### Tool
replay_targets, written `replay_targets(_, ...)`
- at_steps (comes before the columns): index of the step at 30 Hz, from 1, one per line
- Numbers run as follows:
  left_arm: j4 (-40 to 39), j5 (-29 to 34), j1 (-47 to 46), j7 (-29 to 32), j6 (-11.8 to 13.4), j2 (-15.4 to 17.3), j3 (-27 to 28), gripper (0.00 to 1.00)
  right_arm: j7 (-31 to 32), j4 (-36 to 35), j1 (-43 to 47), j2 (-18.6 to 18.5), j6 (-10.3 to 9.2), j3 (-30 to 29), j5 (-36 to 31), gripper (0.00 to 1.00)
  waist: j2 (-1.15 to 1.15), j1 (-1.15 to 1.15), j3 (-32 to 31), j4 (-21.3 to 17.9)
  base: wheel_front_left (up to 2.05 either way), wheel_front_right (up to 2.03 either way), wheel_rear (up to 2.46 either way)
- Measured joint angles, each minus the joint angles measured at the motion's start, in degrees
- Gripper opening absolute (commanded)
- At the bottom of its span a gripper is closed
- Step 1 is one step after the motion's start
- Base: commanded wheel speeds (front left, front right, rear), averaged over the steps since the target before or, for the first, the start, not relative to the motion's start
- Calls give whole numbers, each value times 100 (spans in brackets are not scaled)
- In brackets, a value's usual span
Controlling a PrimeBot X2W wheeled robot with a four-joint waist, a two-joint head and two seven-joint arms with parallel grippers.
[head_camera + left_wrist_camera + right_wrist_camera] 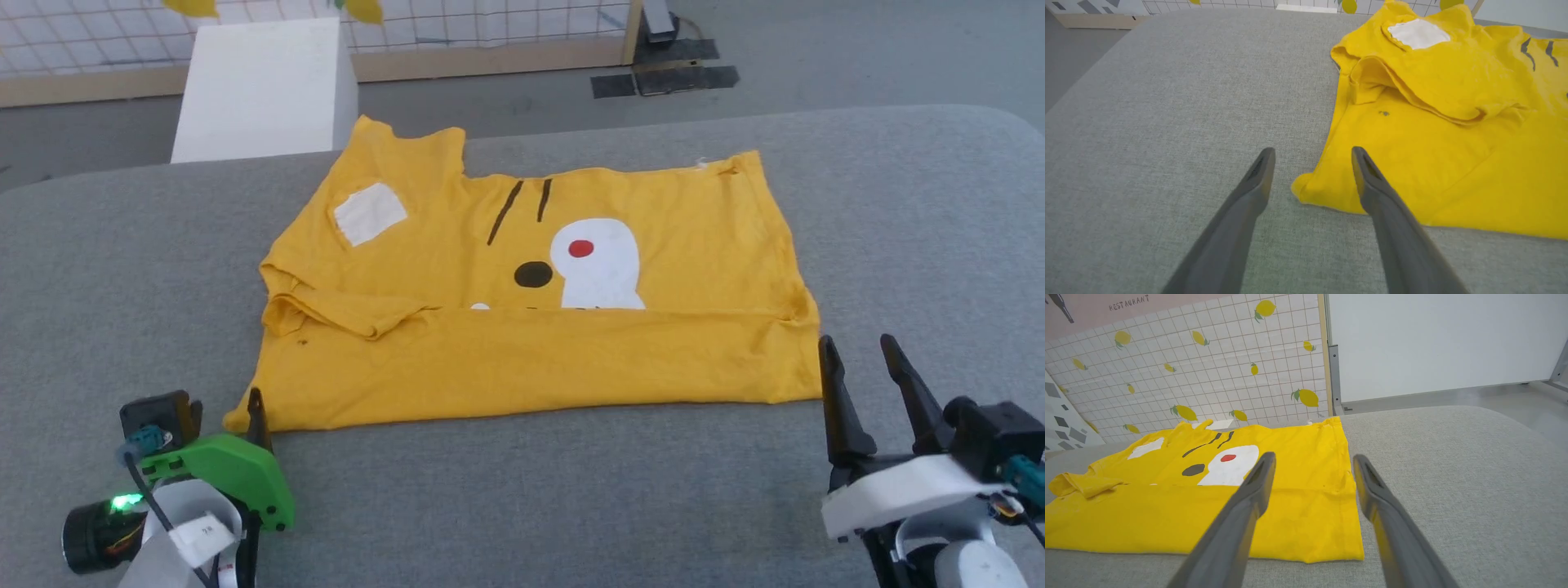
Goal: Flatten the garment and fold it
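Check the tools nearest you first. The left gripper (1312, 151) and right gripper (856, 343) both have their fingers spread wide and hold nothing. Each sits just beside a near corner of the garment (531, 359), probably so the edge moves evenly. The garment lies on the grey padded surface (522, 506), with its near half laid over the lower part of the printed face (596, 261). This looks like a first fold. Farther left, a sleeve (326, 314) lies bunched.

"RESTAURANT" stood in dark capitals on the pinkish wall panel (1094, 310) above the lemon-patterned tiled wall (1208, 375); the white tag (204, 535) bore print too small to read.
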Motion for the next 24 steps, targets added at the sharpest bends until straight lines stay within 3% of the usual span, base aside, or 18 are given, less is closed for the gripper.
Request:
replay_targets(8, 140, -547, 18, 1484, 377, 30, 208, 100, -93, -41, 103, 57, 0, 219, -23, 100, 0, 0, -22, -316, 0, 0, 0)
replay_targets(13, 66, -820, 18, 2186, 410, 123, 241, 100, -93, -40, 103, 66, 0, 298, -23, 100, 0, 0, -1, -463, 0, 0, 0)
replay_targets(14, 21, -856, 19, 2243, 398, 155, 243, 35, -91, -38, 103, 66, 0, 297, -26, 100, 0, 0, 4, -483, 0, 0, 0)
replay_targets(15, -27, -890, 24, 2257, 366, 176, 249, 0, -89, -36, 103, 66, 0, 294, -32, 100, 0, 0, 9, -497, 0, 0, 0)
replay_targets(24, -224, -994, 40, 2265, 207, 124, 186, 0, -24, 154, -83, 76, 0, 149, -109, 100, 0, 0, 49, -395, 0, 0, 0)
